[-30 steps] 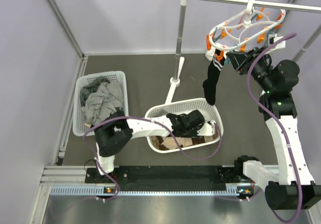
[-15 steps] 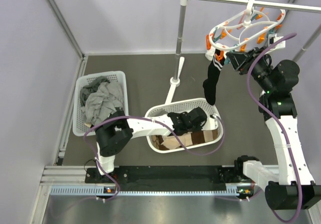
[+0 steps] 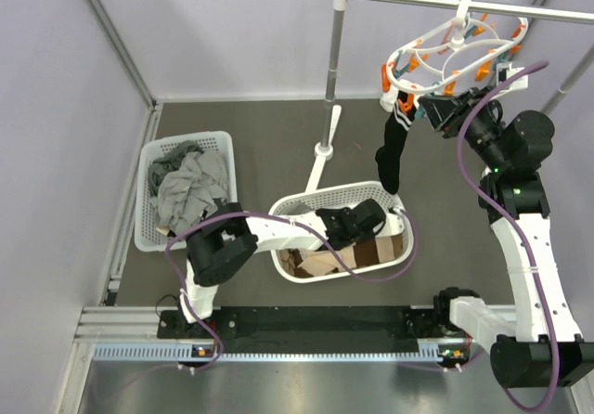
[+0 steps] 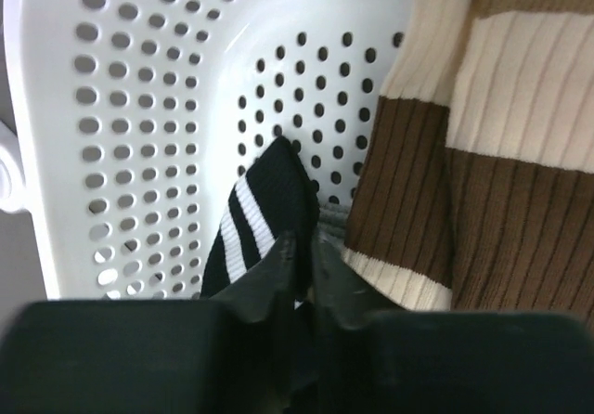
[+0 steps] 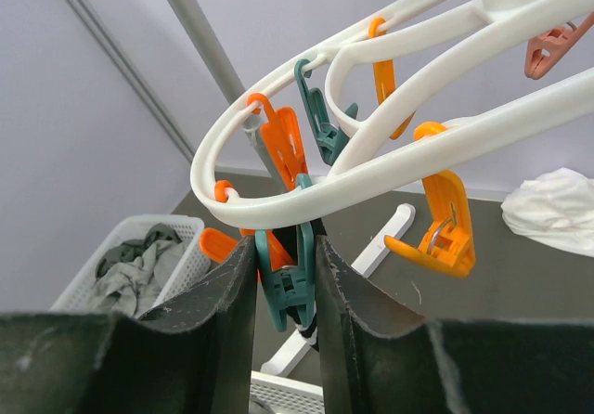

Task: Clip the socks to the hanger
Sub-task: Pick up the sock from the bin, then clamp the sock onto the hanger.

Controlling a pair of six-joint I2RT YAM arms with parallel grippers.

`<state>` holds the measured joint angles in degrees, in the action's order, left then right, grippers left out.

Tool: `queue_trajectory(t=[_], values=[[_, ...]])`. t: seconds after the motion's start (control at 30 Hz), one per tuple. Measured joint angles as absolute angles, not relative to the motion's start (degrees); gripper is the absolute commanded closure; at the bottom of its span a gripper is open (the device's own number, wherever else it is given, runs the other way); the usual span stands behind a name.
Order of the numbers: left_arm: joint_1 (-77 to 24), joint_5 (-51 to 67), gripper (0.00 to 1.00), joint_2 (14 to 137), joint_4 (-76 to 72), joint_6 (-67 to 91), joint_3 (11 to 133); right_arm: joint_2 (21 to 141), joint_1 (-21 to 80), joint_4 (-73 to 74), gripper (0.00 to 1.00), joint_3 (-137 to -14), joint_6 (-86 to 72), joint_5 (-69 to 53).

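The white hanger (image 3: 436, 32) hangs from the rail at the upper right, and one black sock (image 3: 392, 154) dangles from its left edge. My right gripper (image 3: 432, 108) is up at that edge. In the right wrist view the right gripper (image 5: 286, 256) is shut on a teal peg (image 5: 290, 279) under the hanger's ring (image 5: 399, 165). My left gripper (image 3: 367, 217) reaches into the middle basket (image 3: 343, 191). In the left wrist view the left gripper (image 4: 302, 247) pinches a black sock with white stripes (image 4: 264, 200), beside a tan and brown banded sock (image 4: 501, 154).
A second white basket (image 3: 148, 200) at the left holds a heap of grey garments (image 3: 190, 187). The rack's upright pole (image 3: 332, 71) stands behind the middle basket. Orange pegs (image 5: 445, 224) hang close beside the teal one. The perforated basket wall (image 4: 139, 108) lies just left of my left fingers.
My left gripper has closed its fingers onto the black striped sock and edged a little inside the basket. The right arm and hanger have not moved.
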<state>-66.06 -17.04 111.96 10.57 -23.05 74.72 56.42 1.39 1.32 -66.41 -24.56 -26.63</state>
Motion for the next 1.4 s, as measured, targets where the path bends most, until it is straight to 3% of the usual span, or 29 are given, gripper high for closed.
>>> queue_trajectory(t=[0.3, 0.63, 1.4], values=[[-65.98, -18.31, 1.00, 108.99, 11.44, -21.65, 76.49, 56.42, 1.39, 1.30, 1.00, -66.41, -24.56, -26.87], [-64.99, -14.06, 1.00, 94.11, 7.70, -19.09, 76.69, 56.42, 1.39, 1.32, 1.00, -66.43, -23.92, -27.90], [-51.62, 12.14, 1.00, 95.24, -8.82, -2.44, 92.64, 58.78, 1.39, 0.91, 1.00, -68.73, -21.65, -36.99]])
